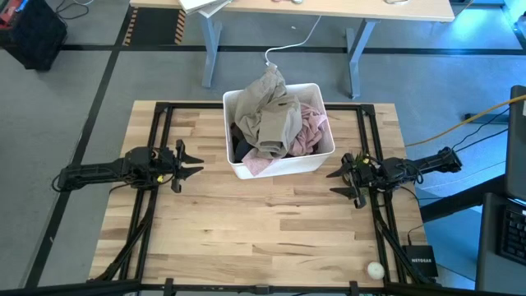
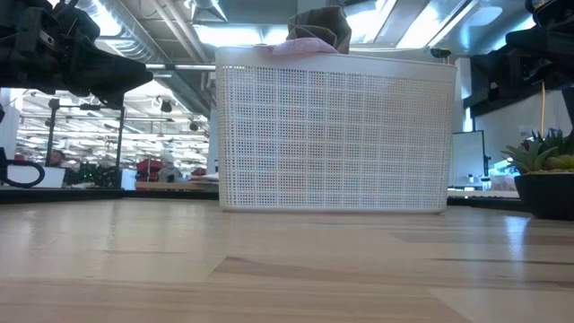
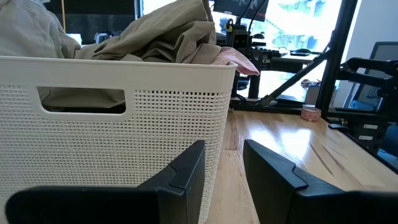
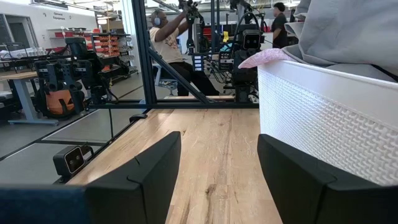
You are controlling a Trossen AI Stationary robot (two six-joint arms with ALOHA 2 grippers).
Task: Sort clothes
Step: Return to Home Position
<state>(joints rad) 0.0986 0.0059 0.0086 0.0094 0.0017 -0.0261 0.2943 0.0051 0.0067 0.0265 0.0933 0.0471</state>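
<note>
A white perforated plastic bin (image 1: 279,164) stands at the table's far middle. It is heaped with clothes: a khaki-beige garment (image 1: 271,111) on top, a pale pink one (image 1: 308,131) toward the right and near side, a dark one (image 1: 240,146) at the left. The heap shows over the bin's rim in the low view (image 2: 318,27) and the left wrist view (image 3: 161,37). My left gripper (image 1: 197,162) is open left of the bin. My right gripper (image 1: 333,182) is open right of the bin. Both are empty.
A small white ball (image 1: 376,269) lies near the table's near right corner. A black frame (image 1: 164,115) runs along the table's edges. A potted plant (image 2: 543,170) stands at the right in the low view. One person sits and another stands in the room beyond the table (image 4: 165,34).
</note>
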